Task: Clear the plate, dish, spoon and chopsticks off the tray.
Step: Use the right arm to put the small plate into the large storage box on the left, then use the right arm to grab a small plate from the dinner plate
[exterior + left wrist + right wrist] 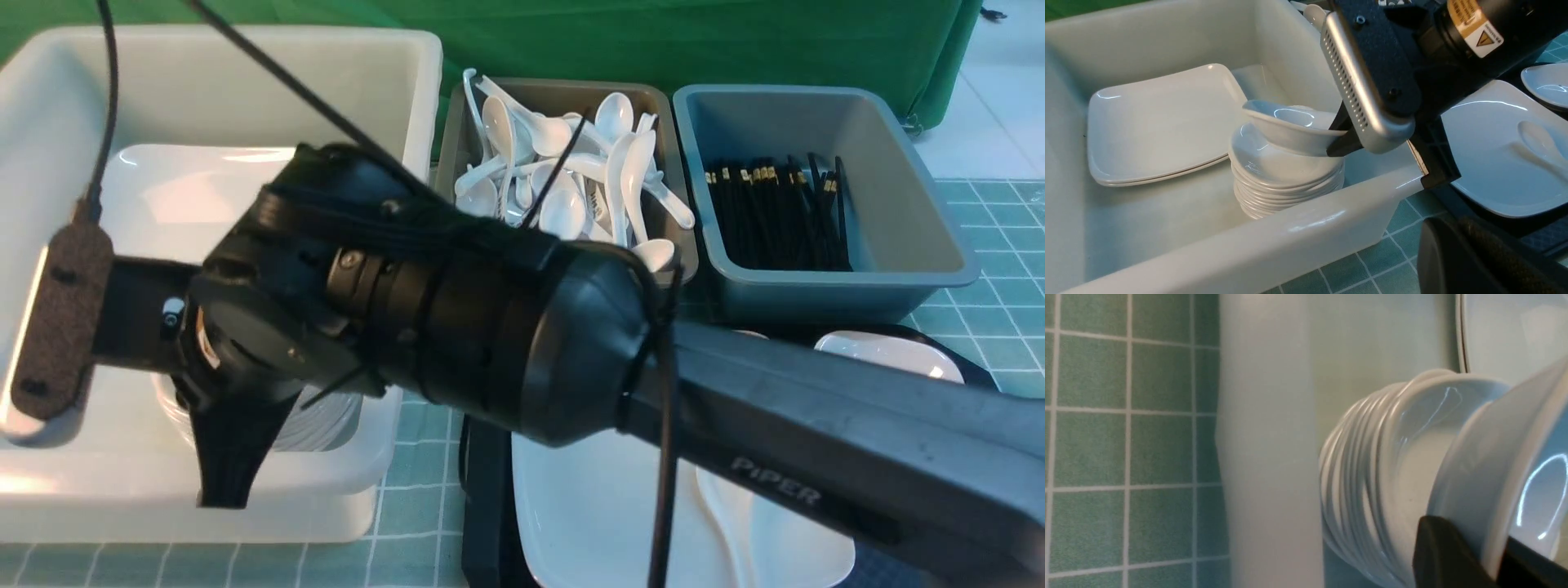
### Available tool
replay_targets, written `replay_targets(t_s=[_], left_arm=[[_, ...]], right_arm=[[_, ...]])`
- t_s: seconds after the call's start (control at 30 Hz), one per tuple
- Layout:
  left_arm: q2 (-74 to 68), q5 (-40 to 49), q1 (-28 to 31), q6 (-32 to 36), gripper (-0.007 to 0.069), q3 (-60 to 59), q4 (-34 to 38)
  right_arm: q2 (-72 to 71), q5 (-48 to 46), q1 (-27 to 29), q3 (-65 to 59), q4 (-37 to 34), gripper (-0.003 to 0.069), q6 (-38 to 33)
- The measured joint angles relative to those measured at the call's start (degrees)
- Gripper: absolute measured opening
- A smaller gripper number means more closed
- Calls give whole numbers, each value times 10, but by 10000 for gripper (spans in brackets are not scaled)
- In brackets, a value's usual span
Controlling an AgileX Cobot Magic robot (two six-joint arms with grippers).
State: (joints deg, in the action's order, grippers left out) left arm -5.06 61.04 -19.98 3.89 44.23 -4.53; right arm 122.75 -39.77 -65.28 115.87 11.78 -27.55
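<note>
My right gripper (1340, 141) is shut on the rim of a small white dish (1290, 128), holding it tilted just above a stack of like dishes (1286, 183) in the white tub (1310, 228). In the right wrist view the black fingers (1447, 555) pinch the dish (1486, 469) wall over the stack (1372, 477). The large white plate (588, 506) lies on the black tray (482, 490) with the spoon (727, 514) on it. The chopsticks are in the grey bin. My left gripper (1447, 228) is shut and empty, raised beside the tub.
My right arm (506, 327) crosses the front view and hides much of the tray. Large plates (1159, 122) lie at the tub's far side. A second small dish (890, 355) sits on the tray's far right. Behind stand a bin of white spoons (563, 171) and a grey bin of black sticks (775, 212).
</note>
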Motion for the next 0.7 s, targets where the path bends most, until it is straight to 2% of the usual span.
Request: replay_targets(t_s=[0.07, 0.2, 0.27, 0.3, 0.33, 0.4, 0.5, 0.7], left_arm=[[0, 0, 0, 0, 17, 0, 1], [0, 0, 0, 0, 17, 0, 1], [0, 0, 0, 0, 17, 0, 1], [0, 0, 0, 0, 17, 0, 1], [0, 0, 0, 0, 17, 0, 1], [0, 0, 0, 0, 17, 0, 2], [0, -1, 0, 0, 17, 0, 2], [0, -32, 0, 38, 17, 0, 40]], right_arm=[[5, 1, 0, 1, 15, 129, 0], [10, 2, 0, 2, 40, 372, 0], [11, -2, 0, 3, 42, 445, 0], [10, -13, 0, 3, 43, 526, 0], [5, -29, -1, 3, 44, 569, 0], [-9, -61, -3, 3, 45, 584, 0], [-35, -97, -8, 3, 46, 567, 6], [-130, -231, -6, 4, 74, 405, 37]])
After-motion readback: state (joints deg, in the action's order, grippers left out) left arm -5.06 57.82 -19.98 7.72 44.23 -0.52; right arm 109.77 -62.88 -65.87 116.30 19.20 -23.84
